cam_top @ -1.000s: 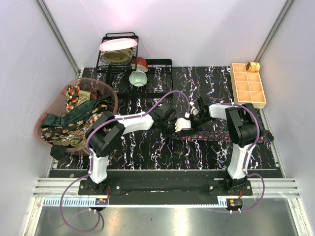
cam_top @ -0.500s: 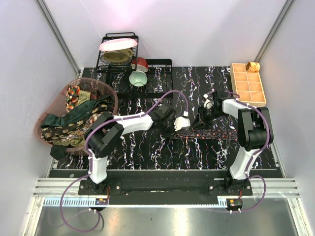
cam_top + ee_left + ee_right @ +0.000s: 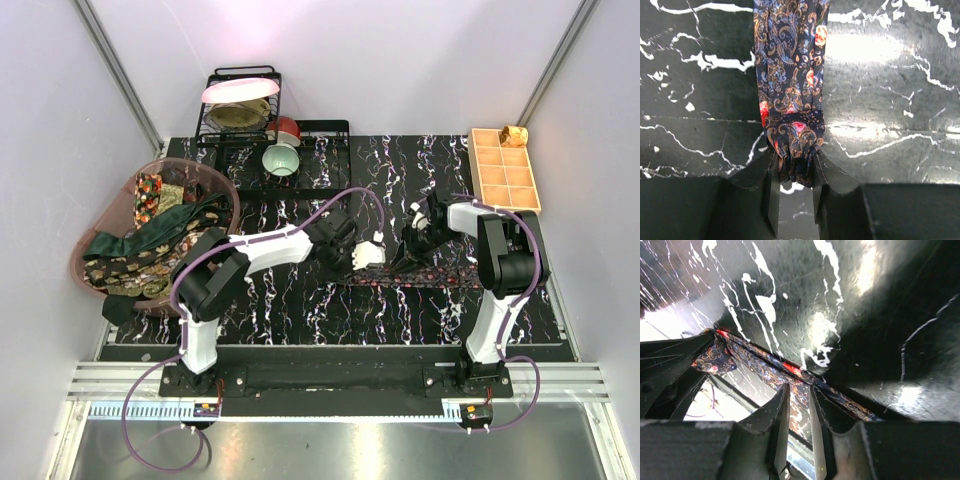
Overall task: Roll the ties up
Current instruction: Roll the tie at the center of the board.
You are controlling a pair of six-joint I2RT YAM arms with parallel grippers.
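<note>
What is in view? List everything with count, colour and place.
tie: one, dark paisley with red, on the mat, middle right
basket: one, pink, left edge
ties in basket: several, green and gold, heaped
dish rack: one, black, far middle, holding dishes
tray: one, tan, far right
mat: one, black with white veins, under the tie
left gripper: one, black, shut on the tie's end
right gripper: one, black, part open over the tie

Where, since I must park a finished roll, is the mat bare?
Free: the near strip of mat between the tie and its front edge; the back patch between dish rack and tray. Crowded: mid-mat around left gripper and right gripper, and beside the basket.
</note>
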